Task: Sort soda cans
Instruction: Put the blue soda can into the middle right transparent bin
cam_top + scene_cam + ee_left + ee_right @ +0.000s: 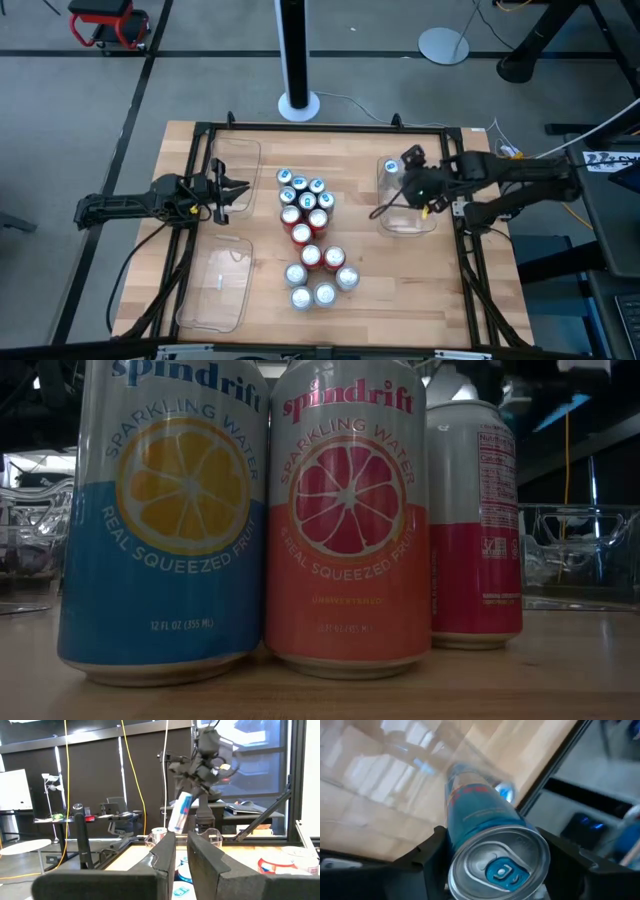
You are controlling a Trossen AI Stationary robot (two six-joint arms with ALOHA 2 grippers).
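Currently the right gripper [492, 865] is clamped around a blue can [485, 827], holding it tilted above the clear tray [405, 222] at the table's right edge; one can [391, 167] already stands in that tray. The left gripper [232, 192], fingers parted and holding nothing, waits near the left edge between two more clear trays [215, 285]. The remaining soda cans [310, 235] stand clustered at the middle of the wooden table [260, 310]. Beyond the table: grey floor, a white pole base [298, 103], a red stool [108, 22].
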